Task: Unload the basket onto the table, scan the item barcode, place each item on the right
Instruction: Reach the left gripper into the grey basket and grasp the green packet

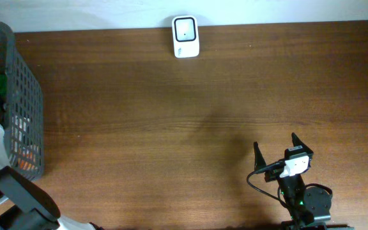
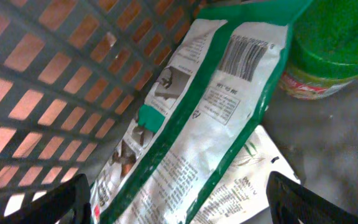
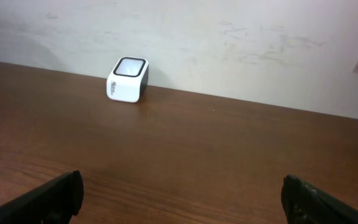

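Note:
A green and white packet (image 2: 191,137) lies inside the grey mesh basket (image 2: 55,81), its barcode (image 2: 246,57) facing up near the top end. My left gripper (image 2: 179,186) hangs open just over the packet's lower end, one finger on each side; I cannot tell whether either finger touches it. The white scanner (image 1: 185,36) stands at the far edge of the table, also seen ahead in the right wrist view as the scanner (image 3: 128,79). My right gripper (image 1: 275,144) rests open over bare wood near the front right, holding nothing.
The basket (image 1: 24,96) stands at the table's left edge, with the left arm reaching into it from the front. Inside it, a green-lidded jar (image 2: 334,43) sits beside the packet and another white printed packet (image 2: 253,180) lies beneath it. A pale wall rises behind the scanner.

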